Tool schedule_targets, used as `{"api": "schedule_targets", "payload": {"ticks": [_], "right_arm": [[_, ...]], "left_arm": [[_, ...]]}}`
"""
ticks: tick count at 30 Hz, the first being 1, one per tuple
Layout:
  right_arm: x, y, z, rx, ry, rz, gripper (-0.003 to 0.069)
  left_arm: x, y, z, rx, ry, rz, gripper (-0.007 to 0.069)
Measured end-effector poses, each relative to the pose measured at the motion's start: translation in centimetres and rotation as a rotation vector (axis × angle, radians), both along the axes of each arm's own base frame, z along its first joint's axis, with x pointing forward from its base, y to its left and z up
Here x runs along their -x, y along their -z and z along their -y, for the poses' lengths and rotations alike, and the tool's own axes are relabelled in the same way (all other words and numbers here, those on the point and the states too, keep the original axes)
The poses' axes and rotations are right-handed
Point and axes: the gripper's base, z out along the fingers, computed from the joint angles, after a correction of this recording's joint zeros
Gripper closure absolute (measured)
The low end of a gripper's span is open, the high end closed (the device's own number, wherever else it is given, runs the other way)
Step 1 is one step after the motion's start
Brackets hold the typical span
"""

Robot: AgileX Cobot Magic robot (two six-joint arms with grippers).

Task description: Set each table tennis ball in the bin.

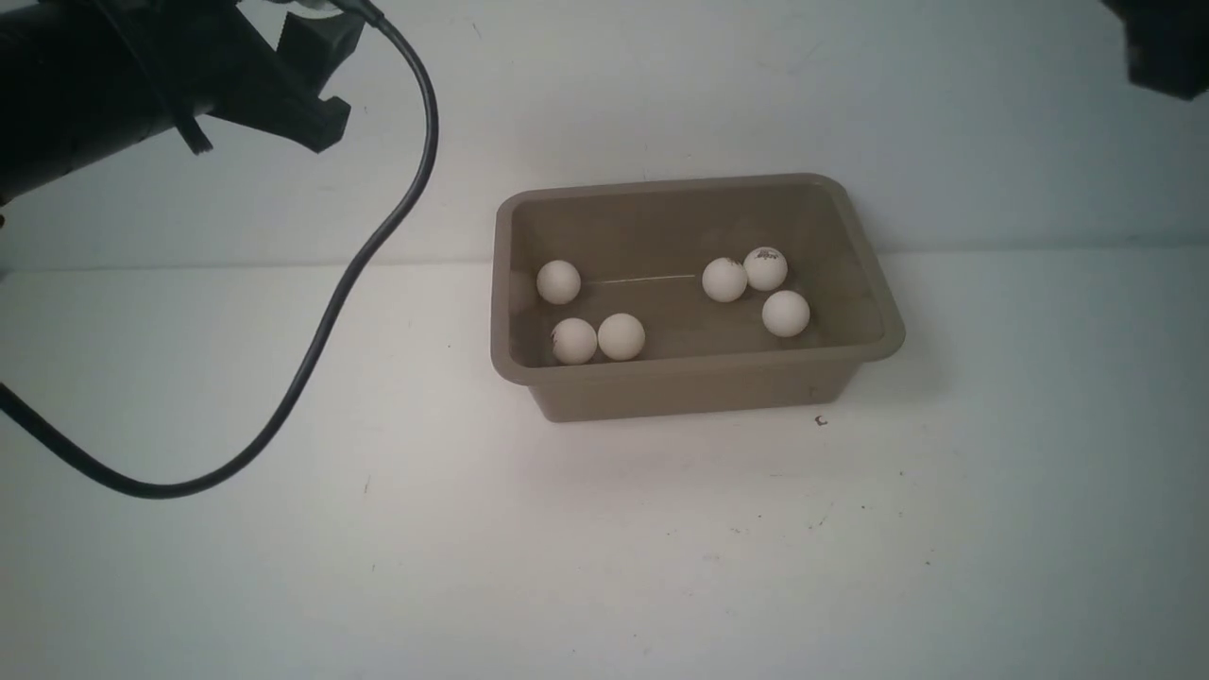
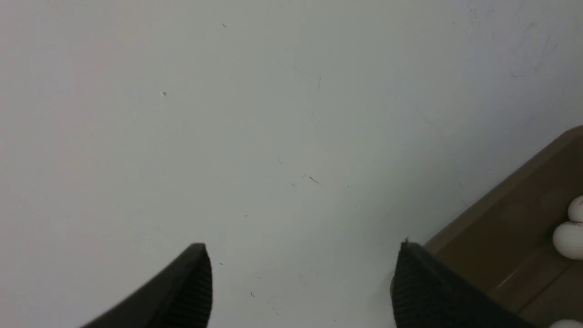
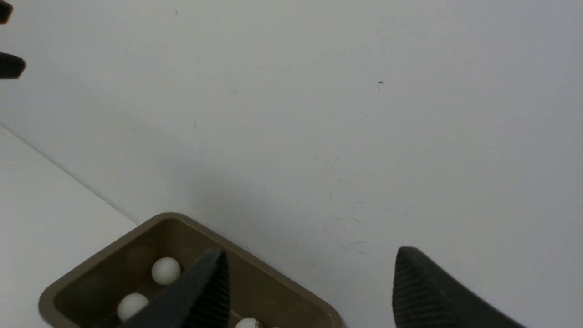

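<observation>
Over the white tabletop [image 1: 236, 586], only the wrist views show each claw [image 2: 303, 255] [image 3: 312, 259] gaping, empty; the front view shows six balls [image 1: 621, 337].

The left arm [image 1: 104, 94] is reaching in from the far left, its end effector [image 2: 303, 269] hovering above the tabletop with its fingers spreading wide apart and holding nothing. At the far right, only a dark part of the right arm [image 1: 1166, 47] is showing; its end effector [image 3: 312, 273] is also standing open, gripping nothing.

Robot workspace, type unclear: black arm [image 1: 104, 94], cable [image 1: 326, 326], scuffed white surface [image 1: 378, 586]
</observation>
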Motion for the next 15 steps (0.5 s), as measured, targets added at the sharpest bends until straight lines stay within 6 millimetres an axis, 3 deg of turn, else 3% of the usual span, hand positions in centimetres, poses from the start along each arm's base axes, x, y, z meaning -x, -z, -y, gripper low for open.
{"api": "schedule_targets", "payload": {"ticks": [8, 15], "right_arm": [[4.5, 0.5, 1.7, 0.020, -0.009, -0.194, 0.0215], [9.1, -0.3, 3.6, 0.006, -0.018, -0.172, 0.0215]], "left_arm": [[0.0, 0.0, 0.0, 0.016, -0.002, -0.005, 0.0146], [0.0, 0.0, 0.0, 0.029, -0.004, -0.008, 0.0146]]}}
